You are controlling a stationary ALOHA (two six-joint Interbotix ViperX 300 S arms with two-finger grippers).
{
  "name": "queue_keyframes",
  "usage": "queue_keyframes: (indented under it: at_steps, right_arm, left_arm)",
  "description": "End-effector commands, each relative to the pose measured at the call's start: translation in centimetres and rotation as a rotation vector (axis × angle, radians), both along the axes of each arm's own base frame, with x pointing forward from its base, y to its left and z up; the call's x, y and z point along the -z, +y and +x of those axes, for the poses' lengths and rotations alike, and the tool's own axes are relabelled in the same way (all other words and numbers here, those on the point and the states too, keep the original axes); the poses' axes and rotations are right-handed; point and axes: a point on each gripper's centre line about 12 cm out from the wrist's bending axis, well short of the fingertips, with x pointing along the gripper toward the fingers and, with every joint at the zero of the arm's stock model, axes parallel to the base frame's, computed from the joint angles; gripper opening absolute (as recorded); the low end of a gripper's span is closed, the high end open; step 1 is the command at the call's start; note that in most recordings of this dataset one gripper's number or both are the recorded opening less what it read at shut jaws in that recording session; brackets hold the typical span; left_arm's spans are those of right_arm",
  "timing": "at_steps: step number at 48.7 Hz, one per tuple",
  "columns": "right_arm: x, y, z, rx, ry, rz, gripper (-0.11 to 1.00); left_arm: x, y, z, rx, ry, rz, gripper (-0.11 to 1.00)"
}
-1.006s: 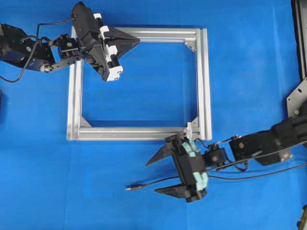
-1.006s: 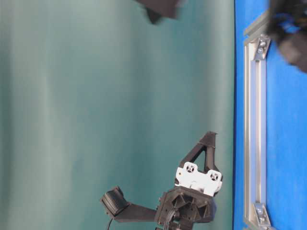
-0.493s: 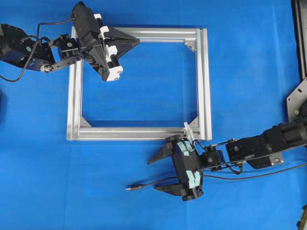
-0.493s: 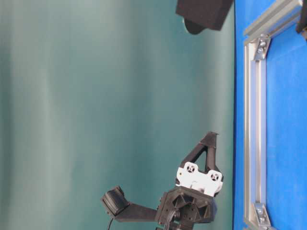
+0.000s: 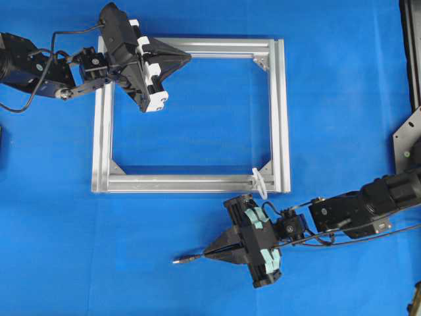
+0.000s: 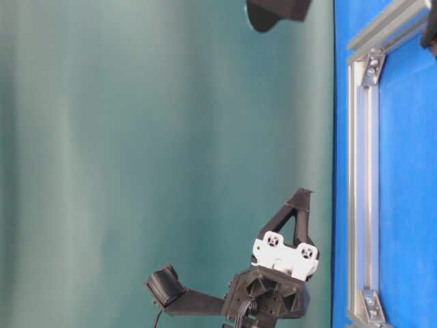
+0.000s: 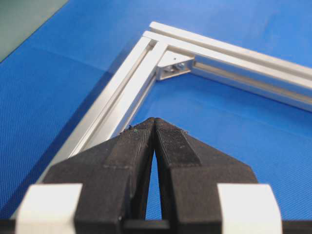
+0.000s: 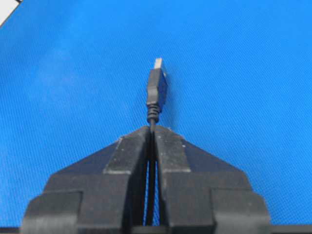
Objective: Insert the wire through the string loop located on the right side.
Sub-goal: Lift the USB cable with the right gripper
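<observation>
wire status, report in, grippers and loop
Right gripper shut on the wire, plug tip free ahead. Left gripper shut, empty, over the frame. String loop not yet threaded; nothing between.

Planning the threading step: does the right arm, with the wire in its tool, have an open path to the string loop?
Probably yes. The right tool, shut on the wire, sits just below the string loop, with only bare blue cloth between.
</observation>
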Motion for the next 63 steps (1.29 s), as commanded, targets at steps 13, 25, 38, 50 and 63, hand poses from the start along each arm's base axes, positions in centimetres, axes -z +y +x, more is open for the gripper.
queue_keyframes:
  at_steps: [13,25,38,50,63]
  right_arm:
    - [-1.1,0.2,0.5,0.001,-0.029,0.015,-0.03]
    - [-4.3,0.2,0.4,-0.004,-0.04,0.026,-0.03]
    - [-8.9,0.0,-0.3,-0.019,-0.056,0.02,-0.03]
    - [-9.0,0.0,-0.4,-0.023,-0.053,0.011,-0.03]
    - [-9.0,0.0,-0.4,-0.023,-0.053,0.011,-0.03]
  left_arm:
    - [-1.4,0.1,0.2,0.001,-0.037,0.012,0.0]
    - [-1.4,0.1,0.2,0.0,-0.038,0.009,0.0]
    - [-1.4,0.1,0.3,0.002,-0.036,0.008,0.0]
    - [-1.4,0.1,0.3,0.002,-0.035,0.008,0.0]
    - [-1.4,0.0,0.3,0.003,-0.032,0.007,0.0]
